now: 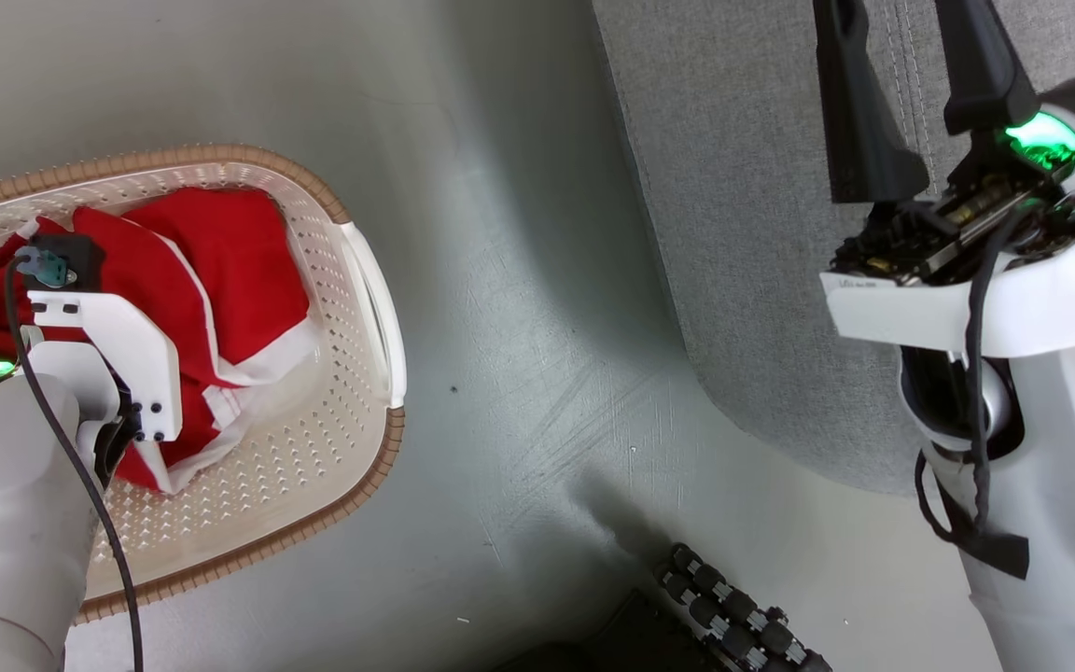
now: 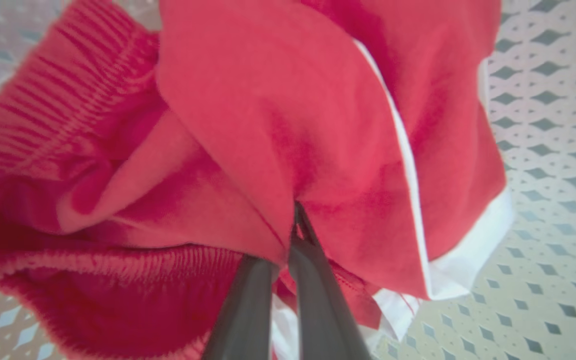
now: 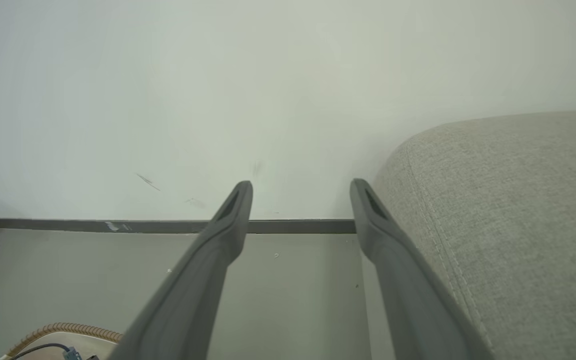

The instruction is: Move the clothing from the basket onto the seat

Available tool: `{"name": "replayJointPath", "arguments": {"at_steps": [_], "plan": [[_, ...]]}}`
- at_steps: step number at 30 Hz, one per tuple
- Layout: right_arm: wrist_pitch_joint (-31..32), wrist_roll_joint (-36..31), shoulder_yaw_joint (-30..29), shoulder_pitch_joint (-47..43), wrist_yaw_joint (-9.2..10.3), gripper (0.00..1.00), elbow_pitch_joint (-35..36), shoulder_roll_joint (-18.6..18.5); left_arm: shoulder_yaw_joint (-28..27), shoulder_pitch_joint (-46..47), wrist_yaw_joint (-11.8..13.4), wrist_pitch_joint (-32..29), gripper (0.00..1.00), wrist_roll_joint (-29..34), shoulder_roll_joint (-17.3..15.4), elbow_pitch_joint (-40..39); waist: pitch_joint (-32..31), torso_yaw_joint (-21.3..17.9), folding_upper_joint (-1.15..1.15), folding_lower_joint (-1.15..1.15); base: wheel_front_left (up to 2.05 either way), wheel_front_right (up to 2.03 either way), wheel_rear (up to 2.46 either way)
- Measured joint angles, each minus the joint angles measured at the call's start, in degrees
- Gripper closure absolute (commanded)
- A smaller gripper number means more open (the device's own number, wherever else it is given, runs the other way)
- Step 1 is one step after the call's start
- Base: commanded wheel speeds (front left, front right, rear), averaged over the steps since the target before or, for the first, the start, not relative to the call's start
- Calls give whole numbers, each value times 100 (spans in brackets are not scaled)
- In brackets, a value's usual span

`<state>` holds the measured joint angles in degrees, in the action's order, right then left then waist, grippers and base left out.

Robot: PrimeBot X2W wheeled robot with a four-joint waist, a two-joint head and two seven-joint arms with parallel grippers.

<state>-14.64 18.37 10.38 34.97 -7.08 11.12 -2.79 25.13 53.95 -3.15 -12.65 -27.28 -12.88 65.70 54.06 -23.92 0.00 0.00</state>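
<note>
Red clothing (image 1: 220, 271) with white trim lies bunched in the cream basket (image 1: 365, 280) at the left of the head view. My left arm reaches down into the basket, its wrist housing covering the fingers there. In the left wrist view my left gripper (image 2: 298, 220) is shut on a fold of the red clothing (image 2: 288, 100), the two dark fingers (image 2: 318, 295) pinched together under the cloth. The grey seat (image 1: 743, 187) is at the upper right. My right gripper (image 3: 301, 192) stands open and holds nothing, beside the seat's rounded edge (image 3: 508, 210).
Grey-green floor (image 1: 519, 299) separates the basket from the seat. The robot's dark wheeled base (image 1: 733, 616) shows at the bottom. A pale wall with a dark skirting board (image 3: 168, 226) stands ahead of the right gripper, and the basket's brown rim (image 3: 63, 330) shows at that view's lower left.
</note>
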Motion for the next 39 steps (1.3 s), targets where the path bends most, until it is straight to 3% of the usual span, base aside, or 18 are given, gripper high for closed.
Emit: {"name": "replayJointPath", "arguments": {"at_steps": [18,39], "plan": [[0,-78,-69,309,0,0,37,0,110,-12,-358,856,100,-129,134,-359,-377,188,0,0,0,0,0],[-5,-375,-191,300,0,0,-313,-3,433,-644,-409,2156,100,-398,450,-1410,-1369,555,0,0,0,0,0]]}}
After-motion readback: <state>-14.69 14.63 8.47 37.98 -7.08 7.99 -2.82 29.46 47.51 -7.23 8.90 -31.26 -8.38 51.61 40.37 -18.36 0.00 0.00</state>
